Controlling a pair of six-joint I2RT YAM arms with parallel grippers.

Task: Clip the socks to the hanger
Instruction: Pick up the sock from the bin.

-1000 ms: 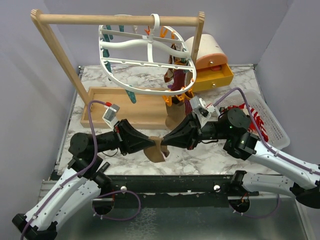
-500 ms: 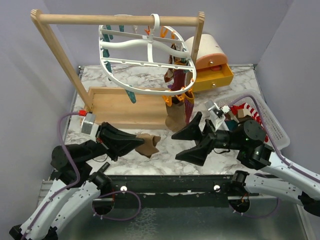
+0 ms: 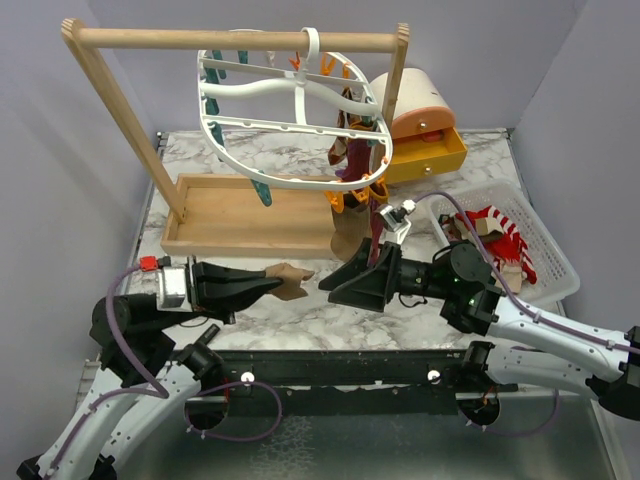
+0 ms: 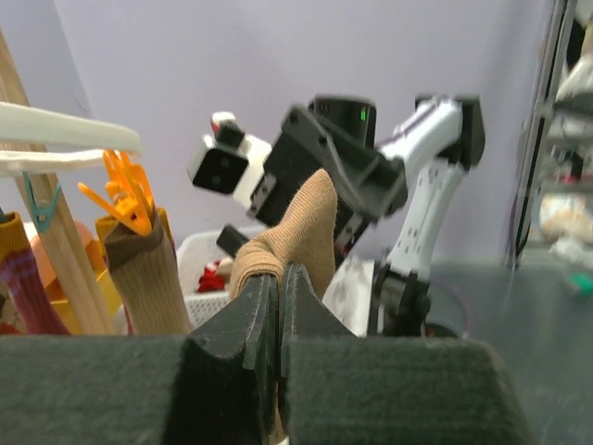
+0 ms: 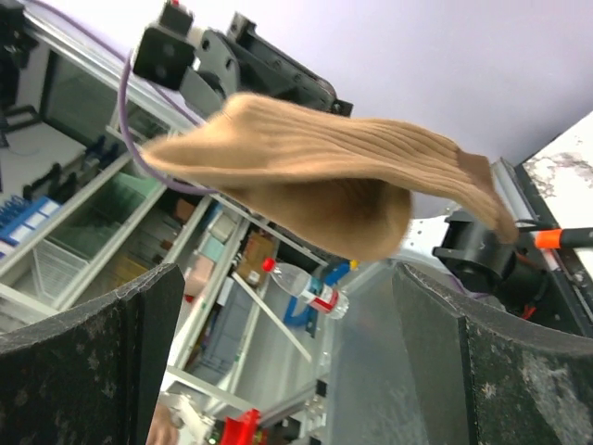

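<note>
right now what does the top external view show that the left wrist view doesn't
Only the top view: the wooden tray and the whole oval ring of the hanger. Only the left wrist: blurred shelves off to the side, and an orange clip seen side-on, biting a hung brown sock. Both: the left claw shut on the tan sock.

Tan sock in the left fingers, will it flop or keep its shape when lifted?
Probably floppy: the tan sock folds over itself beyond the left fingers, pinched at one end. Likely light, since that small pinch carries it. The ribbed knit looks grippy rather than slippery.
</note>
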